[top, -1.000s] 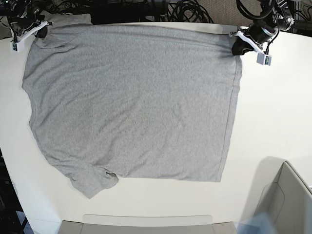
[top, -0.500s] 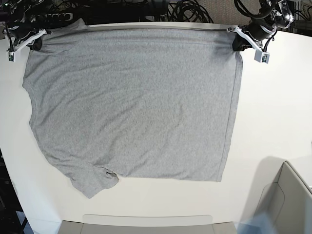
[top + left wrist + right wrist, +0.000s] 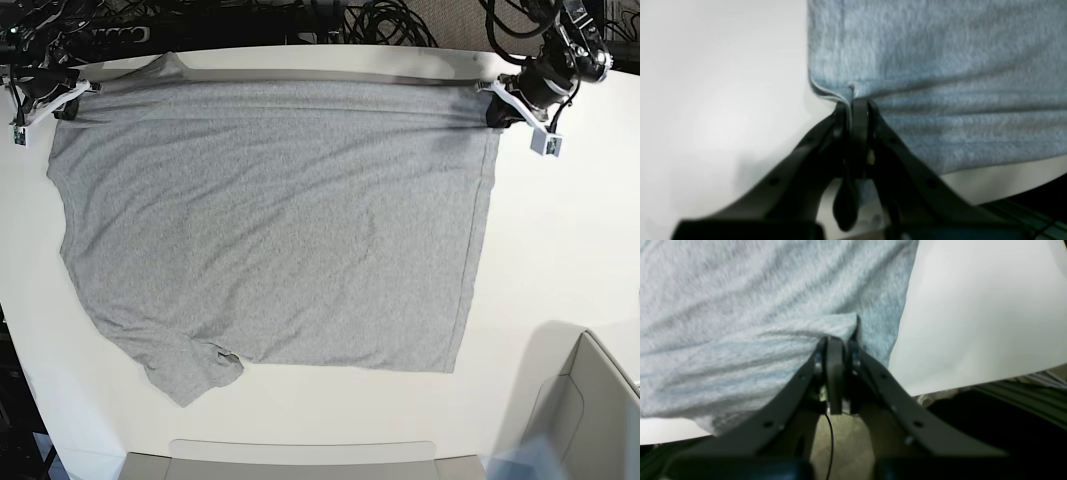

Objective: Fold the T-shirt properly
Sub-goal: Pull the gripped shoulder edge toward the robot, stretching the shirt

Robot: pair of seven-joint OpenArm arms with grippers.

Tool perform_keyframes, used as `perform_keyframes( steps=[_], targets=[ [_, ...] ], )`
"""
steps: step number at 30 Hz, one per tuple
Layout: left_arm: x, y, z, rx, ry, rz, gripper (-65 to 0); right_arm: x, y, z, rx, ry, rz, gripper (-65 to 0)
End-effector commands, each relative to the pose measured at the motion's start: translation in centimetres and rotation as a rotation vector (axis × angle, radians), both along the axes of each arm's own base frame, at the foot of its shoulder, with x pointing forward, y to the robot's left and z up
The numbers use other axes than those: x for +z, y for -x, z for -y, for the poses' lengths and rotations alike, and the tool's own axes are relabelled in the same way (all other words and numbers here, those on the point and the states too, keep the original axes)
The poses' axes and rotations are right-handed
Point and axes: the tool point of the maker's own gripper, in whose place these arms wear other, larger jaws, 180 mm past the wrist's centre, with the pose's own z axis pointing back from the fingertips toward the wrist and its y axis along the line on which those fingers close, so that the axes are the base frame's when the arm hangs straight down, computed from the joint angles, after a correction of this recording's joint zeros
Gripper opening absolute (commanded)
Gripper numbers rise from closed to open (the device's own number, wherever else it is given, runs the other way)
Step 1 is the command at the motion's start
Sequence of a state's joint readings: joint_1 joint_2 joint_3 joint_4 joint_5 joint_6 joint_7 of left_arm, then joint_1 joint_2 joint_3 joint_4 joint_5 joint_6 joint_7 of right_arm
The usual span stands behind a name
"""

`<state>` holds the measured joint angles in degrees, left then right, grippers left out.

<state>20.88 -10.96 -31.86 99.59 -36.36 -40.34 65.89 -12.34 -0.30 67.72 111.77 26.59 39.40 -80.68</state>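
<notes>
T-shirt [image 3: 270, 220] lies spread flat but for its lifted far edge, plain side up, across the table [image 3: 560, 240], no fold made yet; left tool [image 3: 497, 112] and right tool [image 3: 62, 98] each clamped shut on a far-edge corner.

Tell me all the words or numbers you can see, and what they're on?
There are none to read. The T-shirt shows only its plain grey side in all three views. The left gripper and right gripper, each pinching a corner of it, carry small white parts, but any marks on them are too small to make out.
</notes>
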Motion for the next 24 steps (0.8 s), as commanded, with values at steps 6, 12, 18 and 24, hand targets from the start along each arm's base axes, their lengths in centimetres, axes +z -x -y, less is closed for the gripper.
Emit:
perform_keyframes(
  steps=[6, 12, 18, 24],
  targets=[
    [4.0, -2.3, -1.3, -0.018, -0.093, 0.095, -65.0, 1.3, -1.1, 0.6, 0.042, 0.051, 0.027, -65.0],
    [3.9, -2.2, -1.2, -0.022, -0.093, 0.090, -65.0, 1.4, -1.0, 0.7, 0.039, 0.053, 0.027, -65.0],
    [3.9, -2.3, -1.2, -0.026, -0.093, 0.090, -65.0, 1.3, -0.9, 0.7, 0.038, 0.053, 0.024, -65.0],
    [3.9, -2.2, -1.3, -0.025, -0.095, 0.090, -65.0, 1.3, -1.0, 0.6, 0.042, 0.054, 0.024, -65.0]
  ],
)
